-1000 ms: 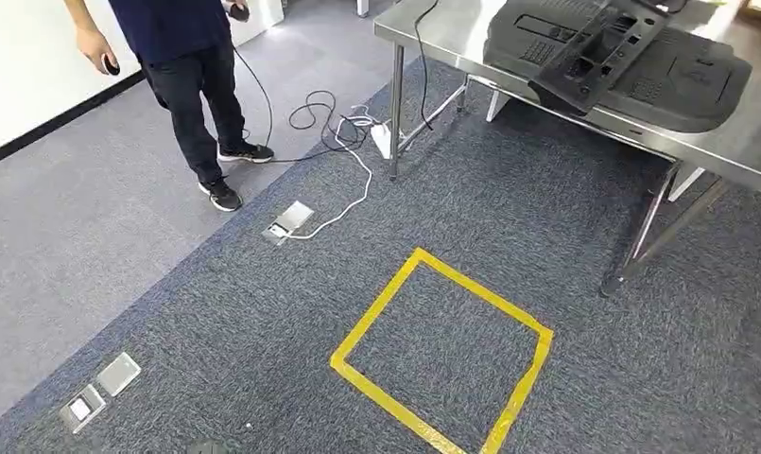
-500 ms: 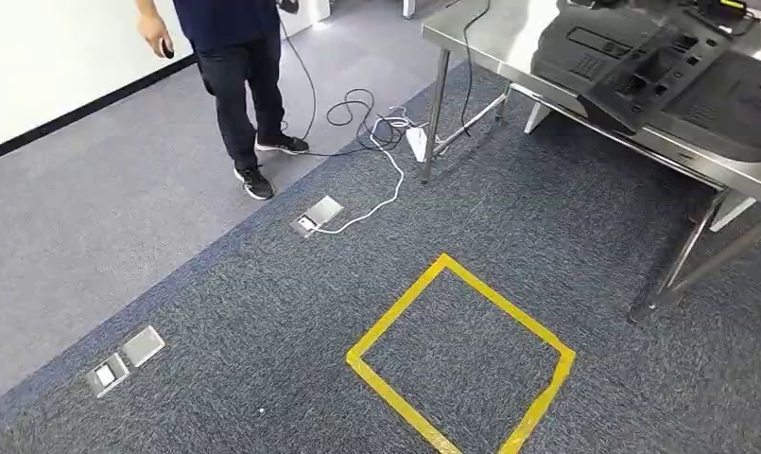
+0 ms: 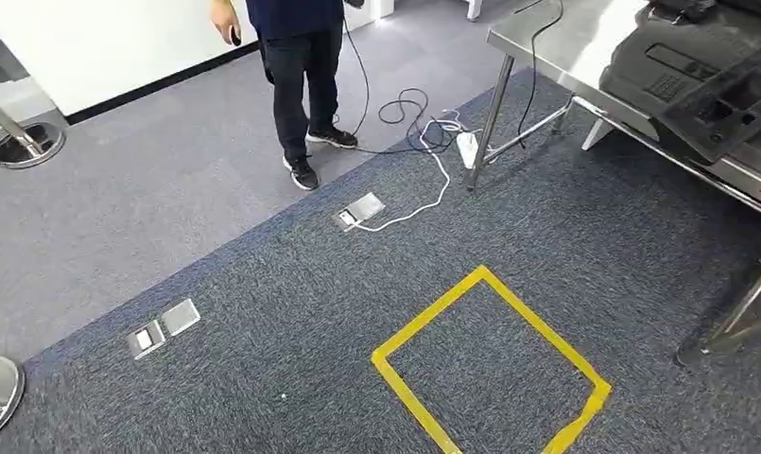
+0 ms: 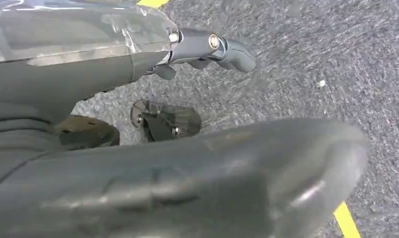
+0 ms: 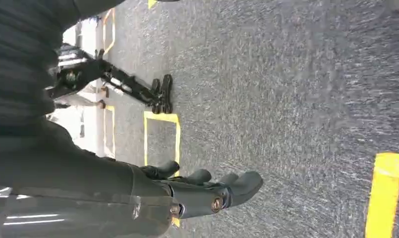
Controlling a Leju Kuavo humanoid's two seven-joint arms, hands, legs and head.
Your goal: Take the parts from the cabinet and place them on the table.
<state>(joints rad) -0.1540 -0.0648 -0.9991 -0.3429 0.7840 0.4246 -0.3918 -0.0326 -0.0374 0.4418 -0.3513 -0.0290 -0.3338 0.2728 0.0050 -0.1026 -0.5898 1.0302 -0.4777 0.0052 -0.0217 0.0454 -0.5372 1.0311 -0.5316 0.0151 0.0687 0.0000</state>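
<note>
Parts (image 3: 707,80), large dark grey moulded plastic panels with slots and recesses, lie overlapping on the steel table (image 3: 570,43) at the far right of the head view, one tilted across another, which suggests they were set down loosely rather than stacked with care. No cabinet can be seen from here, so I cannot tell how many parts are left to fetch. The left hand (image 4: 212,47) hangs over the carpet with its fingers extended and nothing in it; the right hand (image 5: 207,191) likewise hangs empty, fingers slightly curled but apart, probably because the arms are lowered for walking. A yellow tape square (image 3: 490,364) on the carpet looks like a standing mark near the table. Two floor outlet boxes (image 3: 164,326) sit with their lids flipped up; a white cable (image 3: 423,199) runs from one of them to a power strip (image 3: 468,148). A person (image 3: 301,76) stands near the wall.
</note>
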